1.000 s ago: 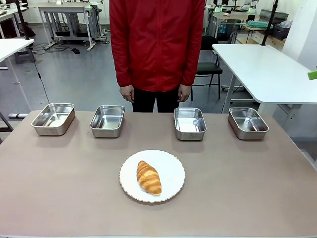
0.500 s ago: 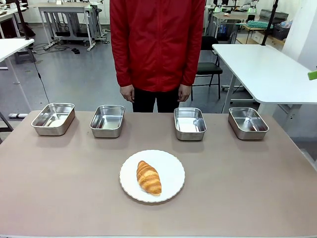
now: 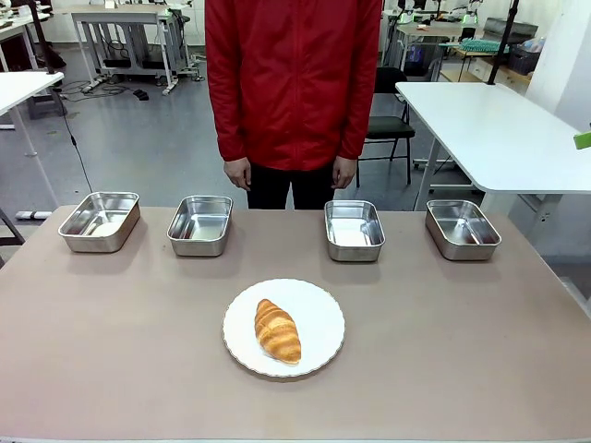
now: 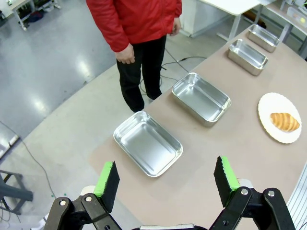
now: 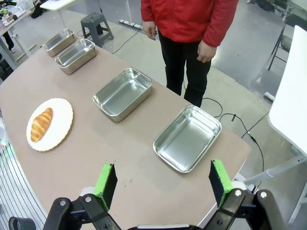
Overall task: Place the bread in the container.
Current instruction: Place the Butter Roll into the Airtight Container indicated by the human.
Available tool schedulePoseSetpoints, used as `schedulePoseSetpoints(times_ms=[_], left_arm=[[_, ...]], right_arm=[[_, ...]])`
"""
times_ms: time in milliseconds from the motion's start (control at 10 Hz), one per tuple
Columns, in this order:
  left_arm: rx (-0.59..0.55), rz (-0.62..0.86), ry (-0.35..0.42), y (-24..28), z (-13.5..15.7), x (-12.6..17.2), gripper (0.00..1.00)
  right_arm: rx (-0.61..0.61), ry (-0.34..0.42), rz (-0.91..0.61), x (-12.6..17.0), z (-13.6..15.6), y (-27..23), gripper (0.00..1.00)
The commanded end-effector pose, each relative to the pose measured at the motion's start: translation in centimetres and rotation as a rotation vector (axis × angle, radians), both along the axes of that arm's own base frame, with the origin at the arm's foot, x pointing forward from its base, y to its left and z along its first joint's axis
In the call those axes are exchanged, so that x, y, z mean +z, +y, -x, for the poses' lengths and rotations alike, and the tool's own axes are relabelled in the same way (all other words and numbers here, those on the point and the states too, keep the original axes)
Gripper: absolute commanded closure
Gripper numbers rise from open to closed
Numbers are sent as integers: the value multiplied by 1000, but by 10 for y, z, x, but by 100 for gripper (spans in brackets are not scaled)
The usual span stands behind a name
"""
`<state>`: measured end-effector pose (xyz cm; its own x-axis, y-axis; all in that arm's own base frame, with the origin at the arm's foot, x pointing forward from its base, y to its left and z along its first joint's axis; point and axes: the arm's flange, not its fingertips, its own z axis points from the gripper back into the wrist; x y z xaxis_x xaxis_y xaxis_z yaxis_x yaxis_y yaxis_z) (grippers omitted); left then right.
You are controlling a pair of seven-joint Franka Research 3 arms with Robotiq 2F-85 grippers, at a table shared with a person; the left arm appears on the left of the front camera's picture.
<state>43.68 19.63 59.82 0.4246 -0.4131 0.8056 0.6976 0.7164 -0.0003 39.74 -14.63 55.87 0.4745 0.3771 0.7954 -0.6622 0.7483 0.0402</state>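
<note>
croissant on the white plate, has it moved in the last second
No. The golden-brown ridged croissant sits at the same spot and angle on the round white scallop-edged plate.

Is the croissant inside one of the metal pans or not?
Out: the croissant lies on the white plate; all four pans are empty.

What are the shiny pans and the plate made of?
The pans look like polished steel: their silvery walls mirror the light. The plate looks like glazed ceramic, though it could be plastic: smooth, white, with a scalloped rim.
</note>
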Motion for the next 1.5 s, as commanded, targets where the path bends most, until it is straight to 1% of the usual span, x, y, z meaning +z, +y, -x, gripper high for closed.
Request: schedulePoseSetpoints(times_ms=[0,1400], left_arm=[[-16,-5,-7,0,1,0,0],[-16,-5,-7,0,1,0,0]], right_arm=[[8,-14,-8,1,1,0,0],[8,-14,-8,1,1,0,0]])
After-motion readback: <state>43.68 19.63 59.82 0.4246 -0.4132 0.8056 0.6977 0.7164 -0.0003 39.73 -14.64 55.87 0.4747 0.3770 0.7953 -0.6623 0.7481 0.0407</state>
